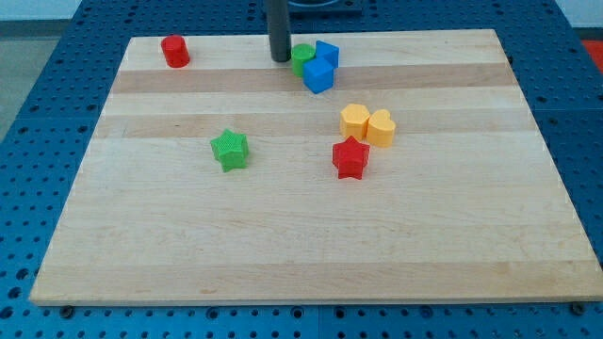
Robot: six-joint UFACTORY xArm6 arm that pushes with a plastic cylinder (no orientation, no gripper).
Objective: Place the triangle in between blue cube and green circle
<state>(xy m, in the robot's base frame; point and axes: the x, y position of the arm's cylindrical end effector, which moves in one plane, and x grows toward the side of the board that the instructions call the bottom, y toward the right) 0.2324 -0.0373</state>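
Triangle: prob. the rear blue block (327,54), shape not certain. It lies at the view's top, touching the green circle (301,58) and blue cube (318,76).

No pincer fitted, so no spread/pinch state; the arm ends in a rod. The tip (280,60) is just left of the circle, which sits between tip and triangle.

Risk: a push rightward shifts the whole cluster, or sends blocks off the worktop (283,235) top edge.

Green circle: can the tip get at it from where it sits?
Probably yes. My tip sits just to the view's left of the green circle, nothing between them; the two blue blocks crowd only its right side.
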